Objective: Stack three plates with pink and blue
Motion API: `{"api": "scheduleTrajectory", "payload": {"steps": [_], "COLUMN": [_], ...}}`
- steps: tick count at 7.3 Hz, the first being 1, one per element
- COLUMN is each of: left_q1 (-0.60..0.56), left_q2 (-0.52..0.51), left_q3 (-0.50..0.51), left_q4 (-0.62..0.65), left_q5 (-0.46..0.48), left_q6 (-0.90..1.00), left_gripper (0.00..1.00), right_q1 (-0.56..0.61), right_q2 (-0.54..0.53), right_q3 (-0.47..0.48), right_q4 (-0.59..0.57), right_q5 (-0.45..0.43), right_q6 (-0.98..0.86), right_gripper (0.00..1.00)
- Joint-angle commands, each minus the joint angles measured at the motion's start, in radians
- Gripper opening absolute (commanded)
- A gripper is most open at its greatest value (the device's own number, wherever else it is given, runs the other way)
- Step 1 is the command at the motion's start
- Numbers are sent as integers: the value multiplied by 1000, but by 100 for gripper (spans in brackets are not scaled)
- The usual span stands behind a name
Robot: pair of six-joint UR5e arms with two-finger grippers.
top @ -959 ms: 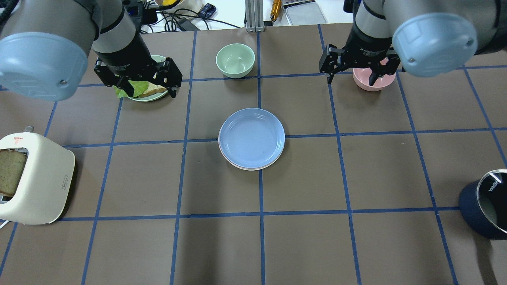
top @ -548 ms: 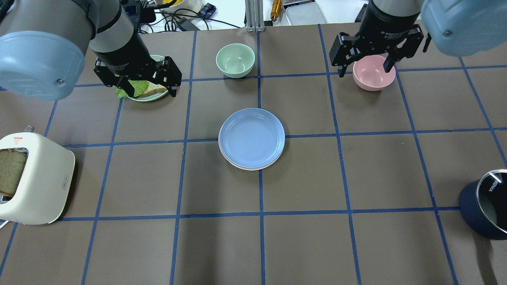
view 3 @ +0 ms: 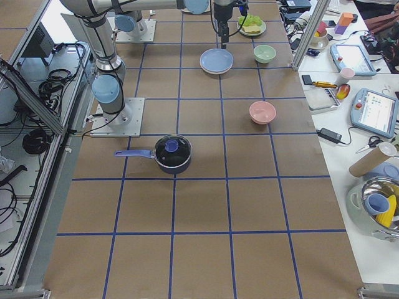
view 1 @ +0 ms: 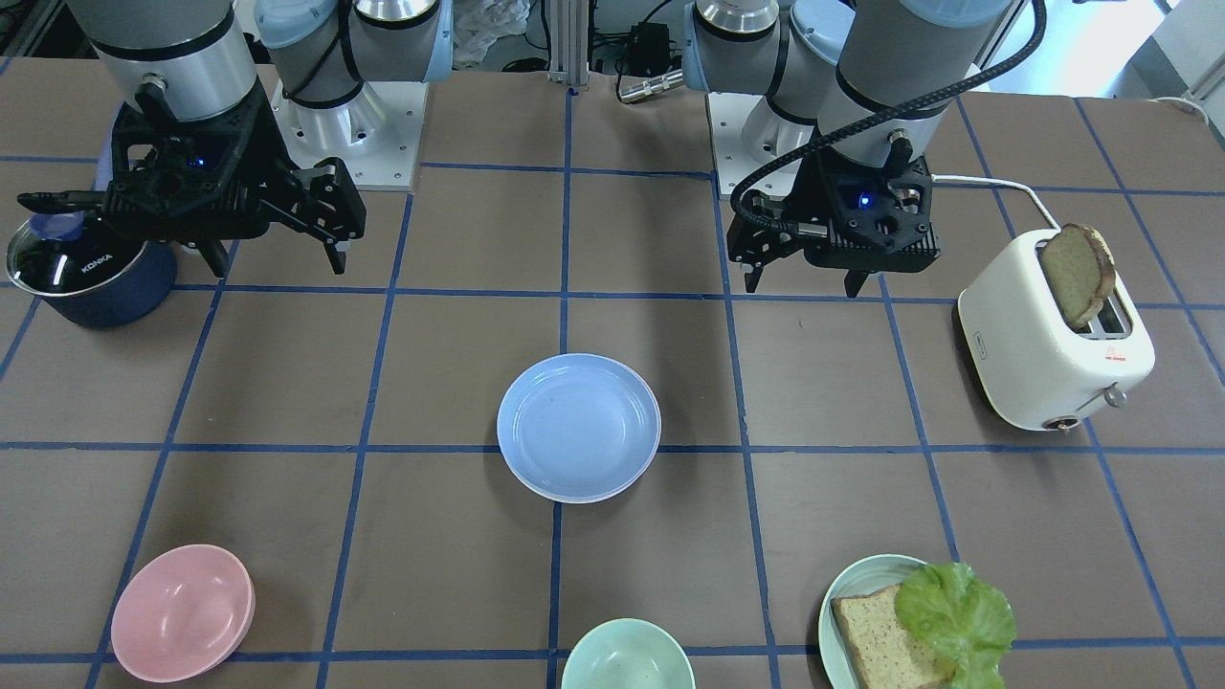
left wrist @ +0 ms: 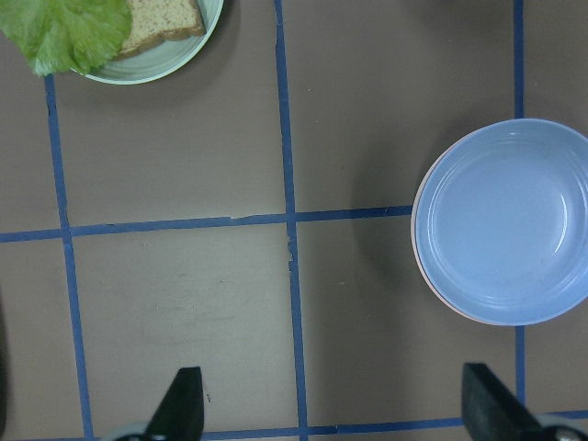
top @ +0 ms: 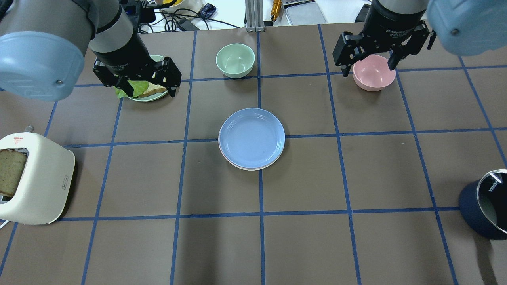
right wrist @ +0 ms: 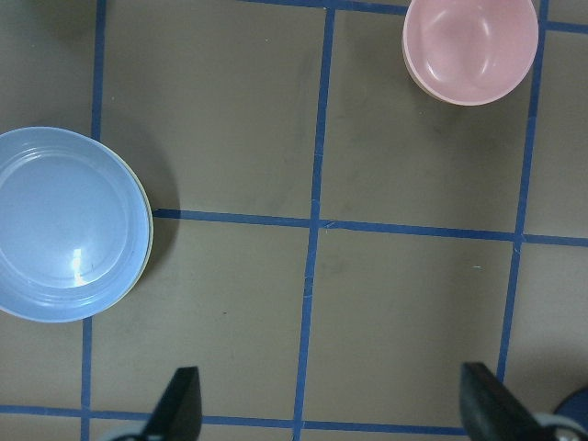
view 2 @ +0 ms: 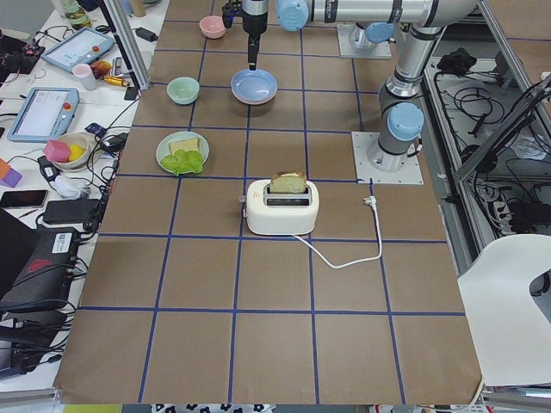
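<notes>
Table (top: 396, 245), brown and crossed with blue tape lines, is carrying everything you are looking at. Both arms are hanging high above it and touching nothing: the left gripper (view 1: 802, 284) is holding its jaws spread wide and empty on the toaster's side, and the right gripper (view 1: 278, 266) is doing the same on the pot's side. The white toaster (top: 37, 182) is sitting well in from the table's edges on the robot's left, with a bread slice (view 1: 1077, 273) sticking up out of its slot. The dark blue pot (view 1: 91, 277) is standing on the robot's right with its glass lid on. The plates you care about are lying stacked at the middle of the table, well apart from both grippers: the blue plate (top: 251, 136) is resting on top, right side up, while only slivers are showing beneath it, a pinkish edge of the pink plate (left wrist: 434, 292) in the left wrist view and a pale edge of the cream plate (right wrist: 150, 234) in the right wrist view. The green plate (view 1: 842, 593) with bread and lettuce is sitting on the far side from the robot, toward its left. The pink bowl (view 1: 182, 612) is sitting toward the right, and the green bowl (top: 235, 59) is standing between them.
</notes>
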Motion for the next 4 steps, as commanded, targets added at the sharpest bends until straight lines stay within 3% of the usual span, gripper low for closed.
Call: {"api": "scheduleTrajectory", "payload": {"steps": [1,4], "left_q1": [-2,0], "left_q2": [2,14], "left_q3": [0,-11], "left_q4": [-5,-7], "left_q5": [7,5], "left_q6": [-13,-64], "left_gripper": [100,100], "right_q1": [-2,0], "right_q2": [-4,-10], "right_q3": [5,7], "right_q4": [-9,-1], "right_q5": [11,8], "right_q6": [12,15], "right_gripper": [100,100]}}
